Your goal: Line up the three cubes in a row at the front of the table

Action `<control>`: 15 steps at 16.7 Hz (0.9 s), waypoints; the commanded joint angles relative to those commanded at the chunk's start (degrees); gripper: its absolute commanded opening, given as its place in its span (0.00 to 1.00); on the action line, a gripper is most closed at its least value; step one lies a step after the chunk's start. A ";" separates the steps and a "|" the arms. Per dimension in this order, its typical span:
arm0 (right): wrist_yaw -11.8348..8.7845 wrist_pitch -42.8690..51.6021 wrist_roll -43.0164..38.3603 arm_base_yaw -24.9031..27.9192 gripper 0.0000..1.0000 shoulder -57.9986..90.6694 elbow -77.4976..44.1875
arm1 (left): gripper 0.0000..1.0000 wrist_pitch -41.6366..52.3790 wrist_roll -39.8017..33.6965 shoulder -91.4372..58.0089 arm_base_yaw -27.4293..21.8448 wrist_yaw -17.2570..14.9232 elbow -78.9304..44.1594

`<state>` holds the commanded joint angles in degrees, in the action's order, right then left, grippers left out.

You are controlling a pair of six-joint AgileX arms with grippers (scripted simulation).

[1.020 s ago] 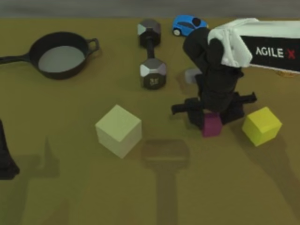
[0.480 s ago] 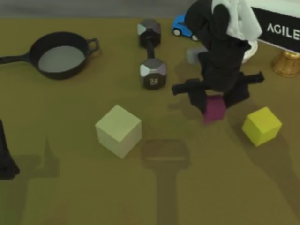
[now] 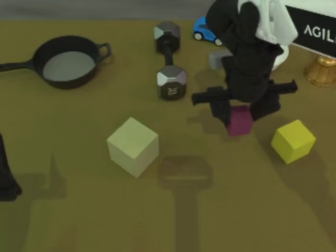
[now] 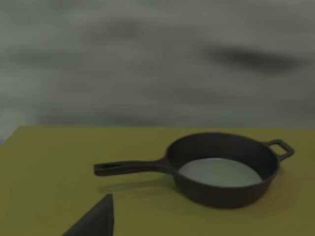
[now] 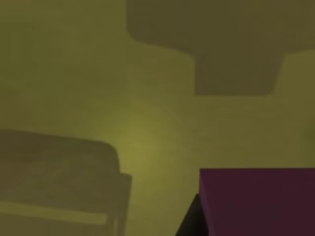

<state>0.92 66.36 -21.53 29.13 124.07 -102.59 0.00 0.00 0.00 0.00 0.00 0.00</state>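
My right gripper (image 3: 240, 111) is shut on the small magenta cube (image 3: 239, 121) and holds it above the table (image 3: 79, 220), right of centre. In the right wrist view the magenta cube (image 5: 256, 201) fills the corner, with shadows on the table below it. The large pale yellow-green cube (image 3: 132, 146) rests left of centre. To the right of the held cube, the bright yellow cube (image 3: 293, 140) sits on the table. My left arm (image 3: 5, 178) is parked at the left edge.
A black frying pan (image 3: 67, 62) lies at the back left, and the left wrist view looks at this pan (image 4: 221, 169). A dumbbell (image 3: 169, 59) and a blue toy car (image 3: 206, 27) stand at the back. A brass object (image 3: 320, 71) is at the right.
My right gripper has risen and moved toward the back with the magenta cube in it. The other two cubes and the left arm have not moved.
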 joint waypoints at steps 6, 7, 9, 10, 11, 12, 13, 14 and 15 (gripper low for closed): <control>0.44 -2.24 -12.41 6.45 0.00 -12.10 15.68 | 1.00 0.00 0.00 0.00 0.00 0.00 0.00; 0.49 -2.60 -14.37 7.47 0.00 -13.96 17.81 | 1.00 0.00 0.00 0.00 0.00 0.00 0.00; 0.56 -3.07 -16.82 8.89 0.00 -16.38 20.28 | 1.00 0.00 0.00 0.00 0.00 0.00 0.00; 0.58 -3.13 -17.14 9.10 0.00 -16.71 20.60 | 1.00 0.00 0.00 0.00 0.00 0.00 0.00; 0.58 -3.13 -17.14 9.10 0.00 -16.71 20.60 | 1.00 0.00 0.00 0.00 0.00 0.00 0.00; 0.58 -3.13 -17.14 9.10 0.00 -16.71 20.60 | 1.00 0.00 0.00 0.00 0.00 0.00 0.00; 0.50 -3.02 -17.14 8.82 0.00 -16.47 20.45 | 1.00 0.00 0.00 0.00 0.00 0.00 0.00; 0.50 -3.22 -17.12 8.84 0.00 -16.41 20.61 | 1.00 0.00 0.00 0.00 0.00 0.00 0.00; 0.52 -4.01 -17.08 8.89 0.00 -16.18 21.21 | 1.00 0.00 0.00 0.00 0.00 0.00 0.00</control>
<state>1.44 62.35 -38.61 38.02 107.89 -81.37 0.00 0.00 0.00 0.00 0.00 0.00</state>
